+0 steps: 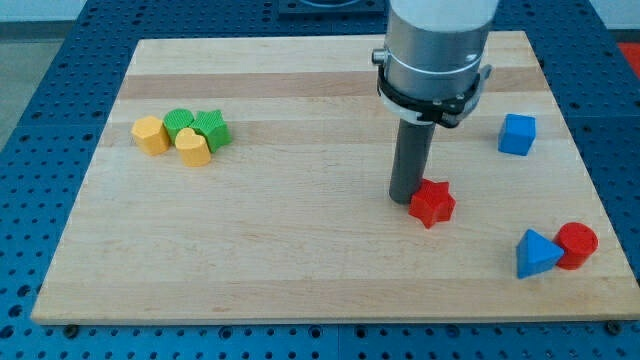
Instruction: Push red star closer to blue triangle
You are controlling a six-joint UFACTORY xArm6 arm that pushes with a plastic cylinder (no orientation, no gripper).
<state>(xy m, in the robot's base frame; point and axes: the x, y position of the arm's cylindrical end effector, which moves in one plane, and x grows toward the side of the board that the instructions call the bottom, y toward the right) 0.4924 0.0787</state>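
The red star [432, 203] lies right of the board's middle. My tip [404, 198] stands at the star's left edge, touching or nearly touching it. The blue triangle [536, 253] lies near the view's bottom right, to the right of and below the star, a good gap away. A red cylinder [577, 245] touches the triangle's right side.
A blue cube [517, 134] sits at the right, above the triangle. At the left is a tight cluster: a yellow hexagon [151, 134], a yellow heart [193, 147], a green round block [180, 123] and a green star-like block [212, 129]. The wooden board [300, 250] ends near the triangle.
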